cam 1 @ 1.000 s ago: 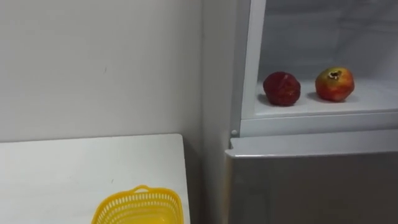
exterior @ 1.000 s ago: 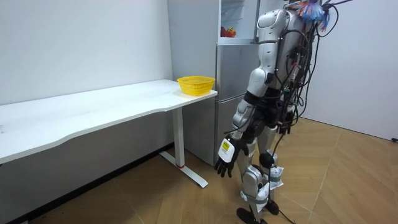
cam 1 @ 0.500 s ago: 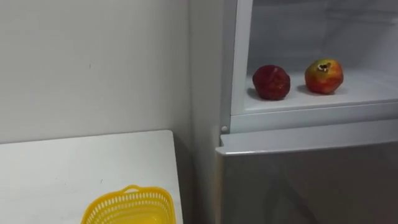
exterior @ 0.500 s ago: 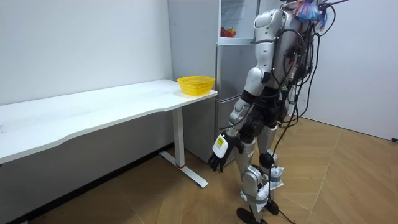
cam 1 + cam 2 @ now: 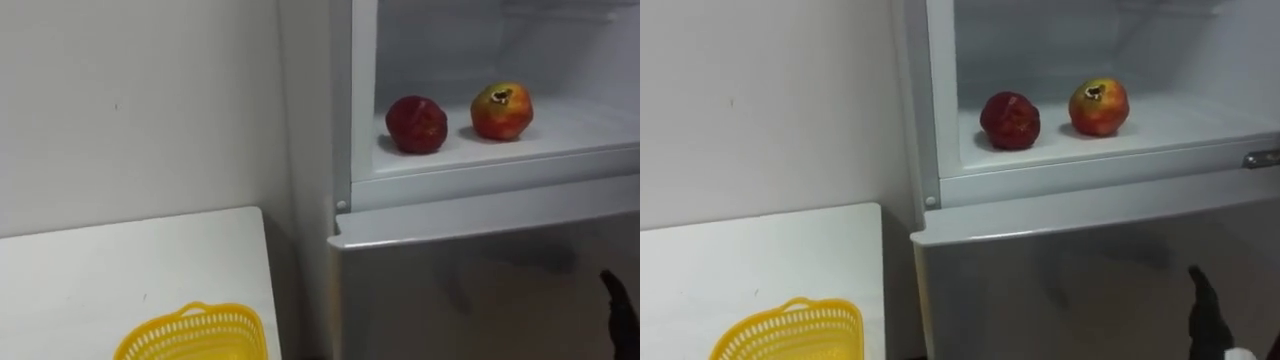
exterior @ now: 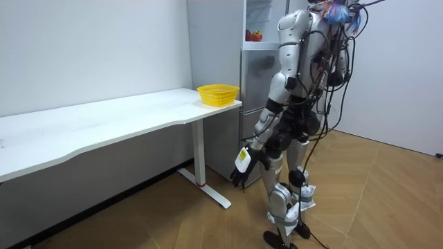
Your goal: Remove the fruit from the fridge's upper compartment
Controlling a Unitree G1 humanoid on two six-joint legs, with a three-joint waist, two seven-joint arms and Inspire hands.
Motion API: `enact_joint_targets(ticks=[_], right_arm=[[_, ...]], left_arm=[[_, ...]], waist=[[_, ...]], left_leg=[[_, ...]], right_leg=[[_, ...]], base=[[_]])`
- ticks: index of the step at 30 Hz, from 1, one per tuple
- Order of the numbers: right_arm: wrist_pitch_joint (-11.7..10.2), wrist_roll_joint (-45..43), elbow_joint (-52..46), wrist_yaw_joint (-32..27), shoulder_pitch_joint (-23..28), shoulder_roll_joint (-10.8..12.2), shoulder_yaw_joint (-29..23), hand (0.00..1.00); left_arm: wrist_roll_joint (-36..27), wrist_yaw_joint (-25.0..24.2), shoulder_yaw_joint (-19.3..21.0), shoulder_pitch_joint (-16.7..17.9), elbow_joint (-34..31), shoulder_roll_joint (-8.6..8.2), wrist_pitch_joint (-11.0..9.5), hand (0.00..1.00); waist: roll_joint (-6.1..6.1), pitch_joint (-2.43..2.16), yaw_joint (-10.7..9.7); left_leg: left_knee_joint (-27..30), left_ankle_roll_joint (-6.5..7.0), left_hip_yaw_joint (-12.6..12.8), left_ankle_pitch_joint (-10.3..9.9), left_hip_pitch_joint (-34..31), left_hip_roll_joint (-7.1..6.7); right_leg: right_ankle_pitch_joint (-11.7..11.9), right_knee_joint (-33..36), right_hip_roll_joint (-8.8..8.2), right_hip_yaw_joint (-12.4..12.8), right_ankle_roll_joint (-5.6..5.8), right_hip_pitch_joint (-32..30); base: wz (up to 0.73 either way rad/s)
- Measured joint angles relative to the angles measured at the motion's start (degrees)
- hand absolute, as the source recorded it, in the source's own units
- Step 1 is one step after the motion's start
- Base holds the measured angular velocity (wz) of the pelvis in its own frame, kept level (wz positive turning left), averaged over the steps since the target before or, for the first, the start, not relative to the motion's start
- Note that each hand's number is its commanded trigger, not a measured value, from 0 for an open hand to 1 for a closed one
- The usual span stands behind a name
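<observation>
The upper fridge compartment [image 5: 470,150] stands open, and two fruits rest on its white shelf. A dark red one [image 5: 416,124] lies to the left, with a red-and-yellow pomegranate [image 5: 502,110] to its right. My right hand [image 5: 618,308] rises at the lower right in front of the closed lower fridge door [image 5: 480,290], well below the shelf. A straight dark finger of it shows, holding nothing. In the room view I stand facing the fridge [image 6: 257,76]. My left hand [image 6: 241,163] hangs low by my knee with relaxed fingers, empty.
A yellow plastic basket [image 5: 190,335] sits on the white table [image 5: 120,270] to the left of the fridge, near the table's right edge. A white wall runs behind the table. In the room view, wooden floor lies around me.
The eye view has shifted, so the fridge and fruits sit further left and higher. My right hand has come into sight at the lower right. My left arm has swung forward toward the fridge.
</observation>
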Motion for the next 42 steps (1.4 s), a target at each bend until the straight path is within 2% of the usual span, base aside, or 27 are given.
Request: enact_joint_targets(ticks=[5, 10, 15, 20, 23, 25, 26, 29, 31, 33, 37, 39, 42], right_arm=[[-1.0, -0.7, -5.4, -0.7, -1.5, -0.9, 0.5, 0.0], [-4.3, -2.6, -9.6, -3.4, -3.7, -1.9, 0.5, 0.0], [-6.7, -4.7, -11.4, -5.9, -4.7, -3.1, 0.8, 0.0], [-6.8, -4.8, -12.3, -8.3, -8.8, -5.9, 0.8, 0.0], [-6.8, -4.6, -12.0, -9.1, -13.1, -7.4, 0.1, 0.0], [-6.7, -4.6, -11.1, -9.7, -15.5, -8.1, -0.7, 0.0], [-6.6, -4.9, -10.3, -10.0, -16.8, -8.6, -1.3, 0.0], [-6.3, -5.1, -8.6, -9.9, -19.0, -9.6, -2.2, 0.0], [-6.1, -4.8, -7.8, -9.7, -20.6, -9.6, -2.3, 0.0], [-5.9, -4.5, -4.7, -9.5, -25.2, -9.9, -3.4, 0.0], [-2.9, -4.4, -1.4, -9.1, -31.5, -12.1, -4.3, 0.0], [-1.6, -4.4, -0.7, -8.5, -33.4, -12.3, -4.4, 0.0], [-0.3, -4.2, 1.3, -6.7, -34.5, -12.3, -4.4, 0.0]], left_arm=[[0.0, -1.3, -0.4, -0.5, 0.2, 0.45, -1.4, 0.0], [0.1, -2.2, -1.4, -0.6, 0.3, 2.09, -2.6, 0.0], [0.1, -2.4, -1.4, -0.8, 0.5, 2.56, -2.8, 0.0], [0.4, -2.5, -1.3, -1.1, 0.5, 3.64, -2.9, 0.0], [0.1, -2.5, -1.3, -0.9, 0.5, 4.41, -2.9, 0.0], [0.3, -2.4, -1.2, -1.1, 0.7, 4.45, -2.9, 0.0], [0.7, -2.7, -1.3, -1.6, 1.2, 4.44, -2.6, 0.0], [0.8, -3.6, -0.8, -2.8, 2.2, 4.46, -2.0, 0.0], [0.8, -4.4, -0.7, -2.9, 2.7, 4.43, -1.6, 0.0], [1.4, -4.8, 0.6, -2.9, 2.7, 4.31, -0.7, 0.0], [2.1, -4.8, 2.6, -3.5, 2.1, 4.41, 0.4, 0.0], [2.6, -5.0, 2.6, -3.5, 1.0, 4.42, 1.5, 0.0], [3.1, -5.0, 2.6, -3.5, -0.7, 4.4, 1.7, 0.0]], waist=[[-0.6, 0.14, 0.6], [-1.29, 0.32, 0.9], [-1.94, 0.07, 1.6], [-2.52, -0.15, 2.4], [-2.96, -0.22, 2.5], [-3.4, -0.1, 2.4], [-3.47, 0.16, 2.3], [-4.38, 0.54, 2.8], [-4.6, 0.55, 3.0], [-4.65, 0.48, 3.0], [-4.81, 0.28, 4.2], [-4.88, 0.16, 4.3], [-4.83, 0.18, 4.5]], left_leg=[[0.2, 0.0, 0.0, 0.0, -0.3, 0.0], [0.2, -0.01, 0.0, 0.0, -0.5, 0.15], [0.1, -0.02, -0.1, 0.0, -0.9, 0.22], [-0.2, -0.02, -0.3, 0.0, -0.9, 0.26], [-0.1, -0.11, -0.6, 0.1, -0.7, 0.28], [0.2, -0.11, -1.1, 0.1, -0.6, 0.24], [0.5, -0.11, -1.7, 0.1, -0.6, 0.15], [0.8, -0.11, -2.1, 0.1, -0.7, 0.21], [0.8, -0.12, -2.5, 0.1, -0.7, 0.19], [0.8, -0.11, -2.7, 0.1, -1.0, 0.14], [1.0, -0.17, -2.9, 0.1, -1.9, 0.18], [1.6, -0.22, -3.5, 0.1, -1.9, 0.2], [1.8, -0.24, -4.0, 0.2, -1.9, 0.2]], right_leg=[[0.0, -0.1, -0.01, 0.0, -0.01, 0.0], [0.2, -0.1, 0.19, -0.2, -0.14, 0.0], [0.5, -0.2, 0.66, -0.2, -0.18, 0.0], [0.6, -0.2, 0.72, -0.3, -0.18, -0.1], [0.7, -0.2, 0.66, -1.0, -0.28, 0.2], [0.7, -0.6, 0.36, -2.4, -0.28, 1.0], [0.7, -1.1, 0.17, -3.3, -0.27, 1.4], [0.7, -1.2, -0.04, -4.1, -0.31, 1.8], [0.7, -1.1, -0.08, -4.6, -0.31, 1.8], [0.7, -1.0, -0.1, -4.8, -0.31, 1.2], [1.0, -1.1, -0.12, -4.9, -0.43, 1.0], [1.0, -1.2, -0.12, -5.6, -0.44, 1.4], [1.0, -1.2, -0.29, -6.4, -0.45, 1.8]], base=[[0.0], [0.0], [0.0], [0.0], [0.05], [0.21], [0.22], [0.11], [0.08], [0.0], [0.02], [0.13], [0.14]])
